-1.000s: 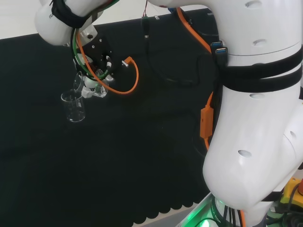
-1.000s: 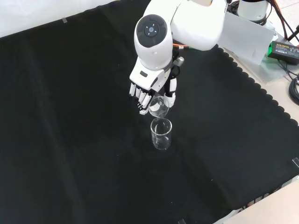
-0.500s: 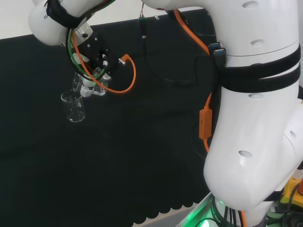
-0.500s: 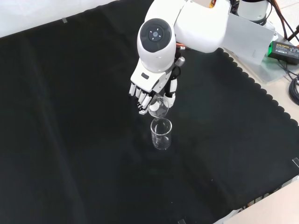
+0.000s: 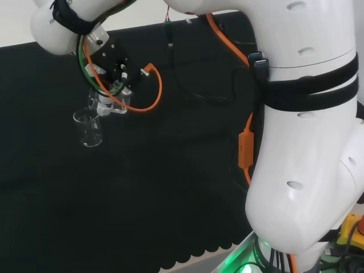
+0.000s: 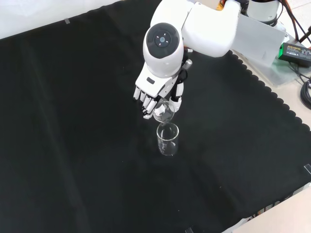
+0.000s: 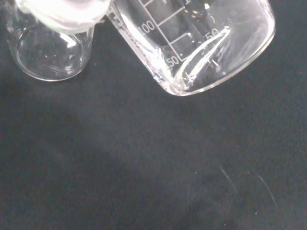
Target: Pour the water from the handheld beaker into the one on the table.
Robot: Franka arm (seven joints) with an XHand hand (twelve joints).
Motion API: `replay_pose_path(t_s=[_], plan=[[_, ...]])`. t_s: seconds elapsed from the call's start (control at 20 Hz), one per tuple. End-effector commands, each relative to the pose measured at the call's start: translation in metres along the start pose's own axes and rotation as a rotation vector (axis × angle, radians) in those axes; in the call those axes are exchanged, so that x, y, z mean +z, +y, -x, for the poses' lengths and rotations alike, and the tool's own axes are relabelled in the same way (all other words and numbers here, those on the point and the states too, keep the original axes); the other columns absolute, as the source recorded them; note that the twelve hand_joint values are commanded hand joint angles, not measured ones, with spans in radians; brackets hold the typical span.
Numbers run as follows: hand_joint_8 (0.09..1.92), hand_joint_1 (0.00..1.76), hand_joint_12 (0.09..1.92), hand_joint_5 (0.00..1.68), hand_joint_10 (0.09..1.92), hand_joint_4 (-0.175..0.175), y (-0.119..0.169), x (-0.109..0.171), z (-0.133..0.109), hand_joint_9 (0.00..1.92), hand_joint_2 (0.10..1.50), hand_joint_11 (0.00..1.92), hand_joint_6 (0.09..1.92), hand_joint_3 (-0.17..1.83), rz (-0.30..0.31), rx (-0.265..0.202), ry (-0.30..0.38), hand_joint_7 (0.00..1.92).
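So nearest the front camera there's the standing beaker (image 6: 168,140), upright on the black cloth of the desk (image 6: 73,145), sitting just below the fingers (image 6: 146,100) and a touch toward the camera. Right above it is the handheld beaker (image 6: 164,111), tilted over with its mouth hanging just over the standing one's rim (can't tell if the two rims actually touch). The hand (image 6: 158,90) has its fingers curled round one side of that tilted beaker, thumb on the other. Behind the fingers, farther up in the front view, is the arm's white link with the round grey cap (image 6: 163,41).
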State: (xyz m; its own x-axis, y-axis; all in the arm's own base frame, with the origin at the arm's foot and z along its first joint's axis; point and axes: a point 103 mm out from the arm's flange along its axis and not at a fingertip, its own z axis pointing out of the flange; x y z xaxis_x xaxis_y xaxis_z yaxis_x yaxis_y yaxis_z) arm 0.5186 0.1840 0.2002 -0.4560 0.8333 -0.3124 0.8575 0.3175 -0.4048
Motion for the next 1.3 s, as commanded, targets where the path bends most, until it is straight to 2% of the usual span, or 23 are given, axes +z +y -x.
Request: replay_pose_path(t_s=[0.05, 1.0, 1.3], plan=[[1.01, 1.25, 0.95, 0.86, 1.13, -0.12, 0.0, -0.004, -0.003, 1.13, 1.2, 0.94, 1.16, -0.17, -0.011, 0.004, -0.033, 1.11], [1.01, 1.25, 0.95, 0.86, 1.13, -0.122, -0.003, -0.013, -0.008, 1.13, 1.2, 0.95, 1.15, -0.17, -0.048, 0.0, -0.102, 1.12], [1.0, 1.25, 0.95, 0.86, 1.13, -0.122, -0.002, -0.016, -0.011, 1.13, 1.2, 0.95, 1.15, -0.17, -0.079, 0.009, -0.14, 1.12]])
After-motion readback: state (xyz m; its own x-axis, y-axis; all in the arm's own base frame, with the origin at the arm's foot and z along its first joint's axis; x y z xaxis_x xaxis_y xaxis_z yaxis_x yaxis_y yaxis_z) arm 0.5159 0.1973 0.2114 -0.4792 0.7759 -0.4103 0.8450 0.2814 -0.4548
